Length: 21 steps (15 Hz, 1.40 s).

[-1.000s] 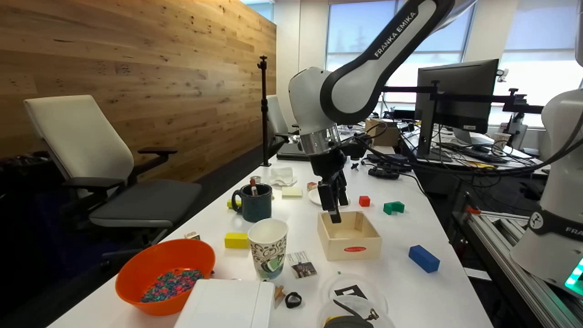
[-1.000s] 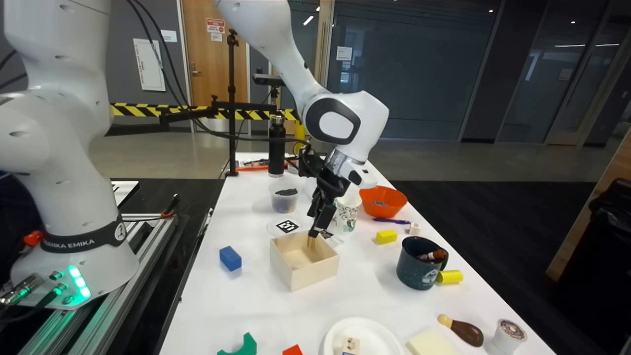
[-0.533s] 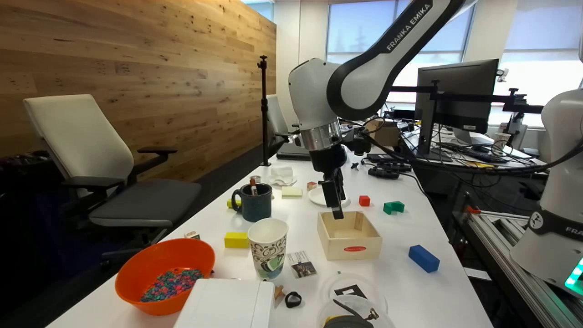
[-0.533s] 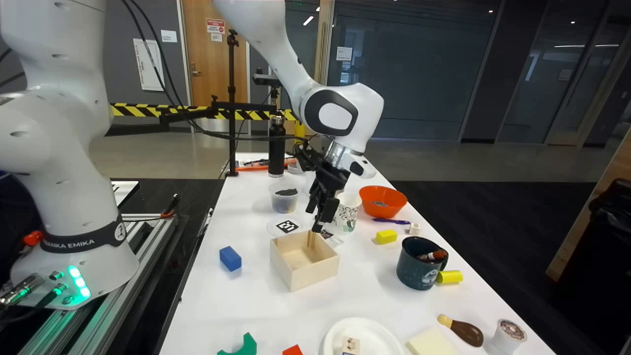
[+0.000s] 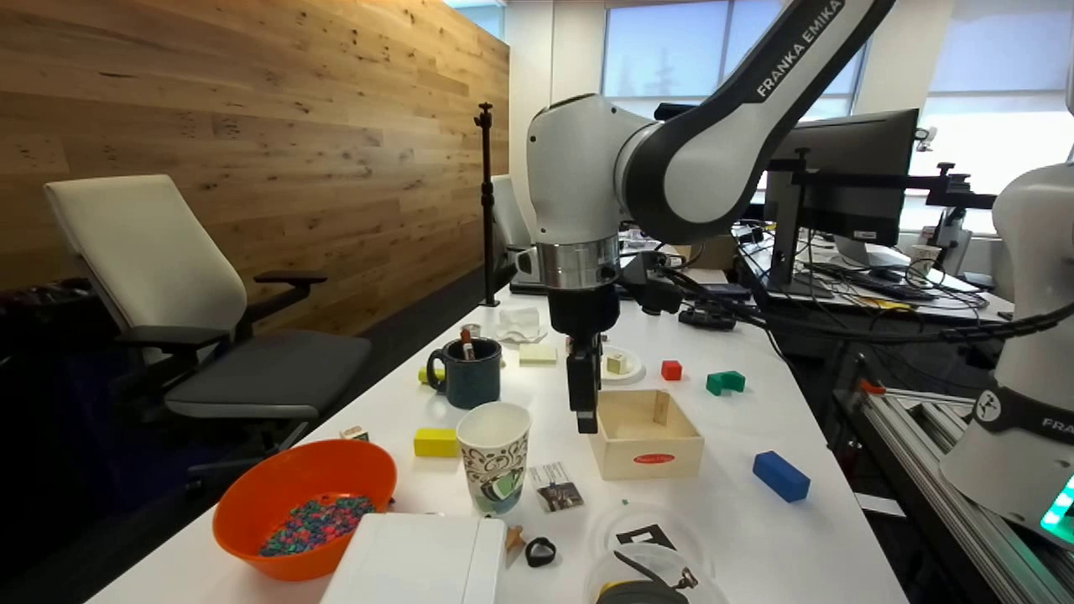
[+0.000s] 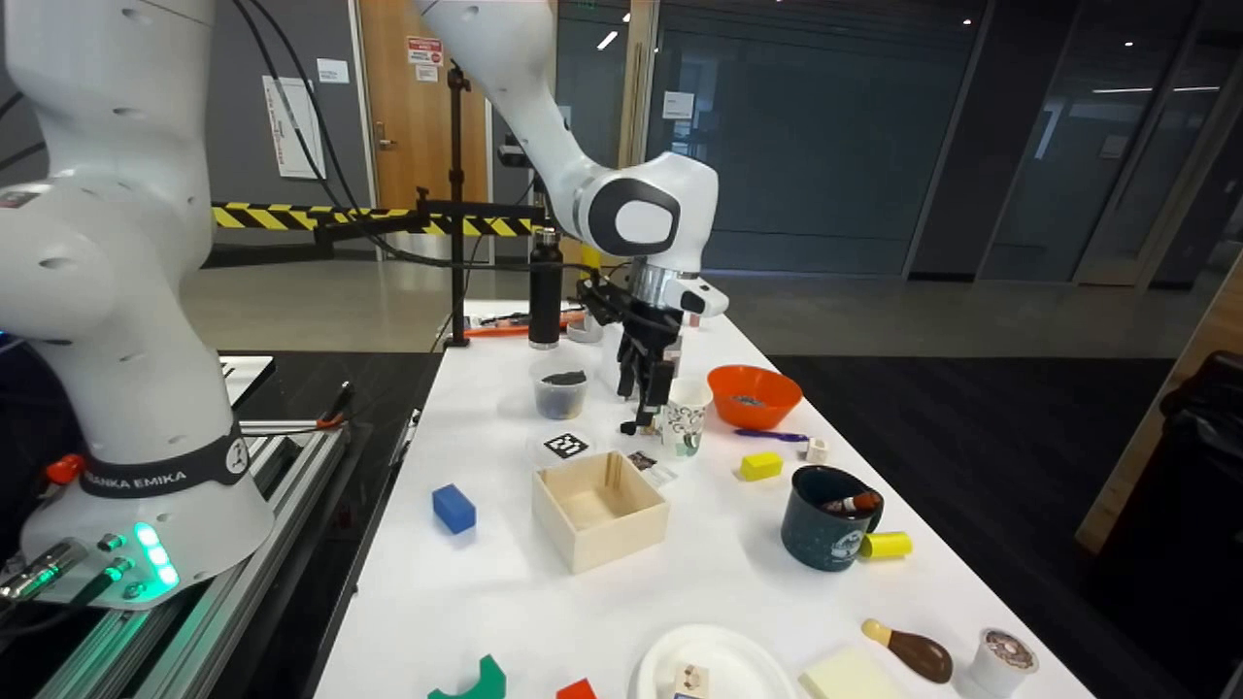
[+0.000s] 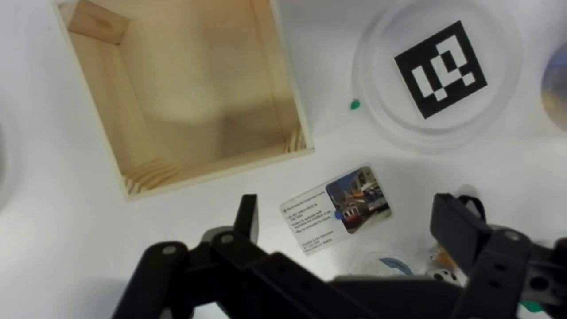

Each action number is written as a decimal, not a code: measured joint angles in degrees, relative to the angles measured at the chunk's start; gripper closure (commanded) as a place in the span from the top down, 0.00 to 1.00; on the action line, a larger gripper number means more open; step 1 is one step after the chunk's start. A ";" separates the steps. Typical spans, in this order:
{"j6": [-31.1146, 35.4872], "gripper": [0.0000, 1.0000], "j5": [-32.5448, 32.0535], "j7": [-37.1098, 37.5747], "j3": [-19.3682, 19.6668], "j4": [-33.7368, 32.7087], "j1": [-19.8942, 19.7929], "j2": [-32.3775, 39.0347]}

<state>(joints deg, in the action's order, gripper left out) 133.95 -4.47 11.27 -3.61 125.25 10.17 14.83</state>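
Observation:
My gripper [image 7: 345,208] is open and empty, its fingers wide apart. In the wrist view a printed card [image 7: 310,226] with a tram picture and a small blue dot lies flat on the table, between the fingers and below them. The open wooden box [image 7: 221,169] stands beside the card. In an exterior view the gripper [image 5: 587,419] hangs upright next to the box [image 5: 650,461], with the patterned paper cup [image 5: 495,461] nearby. In an exterior view the gripper [image 6: 636,413] is beyond the box [image 6: 621,544] and close to the cup [image 6: 687,417].
An orange bowl [image 5: 252,520] of small coloured pieces, a dark mug [image 5: 472,377] and a yellow block [image 5: 435,443] stand beyond the cup. A blue block [image 5: 781,476] lies on the robot's side. A marker lid [image 7: 381,84] and a black ring [image 7: 474,206] lie near the gripper.
The gripper has moved from above the box's edge to beside the box, towards the cup and card. It has turned from tilted to upright. The objects have not moved.

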 measured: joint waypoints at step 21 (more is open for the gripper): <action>9.52 1.00 -8.65 -0.15 7.70 7.27 -9.88 -12.95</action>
<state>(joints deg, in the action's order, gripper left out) 143.47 -13.11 11.12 4.09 132.52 0.29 1.87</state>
